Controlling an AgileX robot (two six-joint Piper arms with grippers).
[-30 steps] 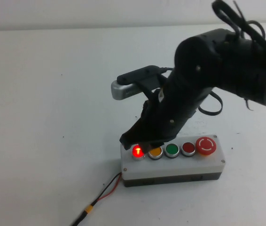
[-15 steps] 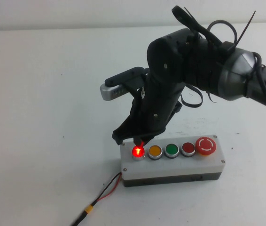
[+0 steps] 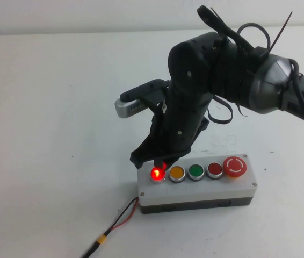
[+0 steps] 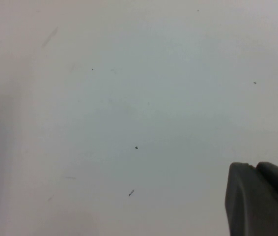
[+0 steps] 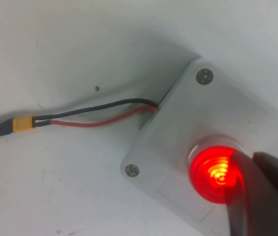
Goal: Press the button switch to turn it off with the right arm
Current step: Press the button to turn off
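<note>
Red glow says it all: the button [image 3: 157,173] is lit, so the "turn it off" part isn't done yet. It sits at the left end of the white box [image 3: 197,192], first in a row with a yellow button [image 3: 177,173], a green one [image 3: 196,172], a dark red one [image 3: 215,170] and the big mushroom stop [image 3: 234,166] at the far right.

Right arm [image 3: 232,75] is reaching down over the box, and the right claw [image 3: 157,159] has its tip right above the button, at its edge. From the wrist cam a dark fingertip [image 5: 262,196] overlaps the rim of the lit lens [image 5: 216,172], but I can't tell if it's pressing or just touching. Fingers look pinched together into one point, holding nothing.

So my read: approach basically finished, the actual push (or enough of it to click) is what's left, then check the light goes dark. Tip looks a bit off centre, so it could slip off the rim.

Left claw [image 4: 262,196] is parked over bare surface [image 4: 129,98]; only a corner of it shows, so can't tell how its fingers stand.

Red and black wires [image 3: 121,219] run off the box's front left corner.
</note>
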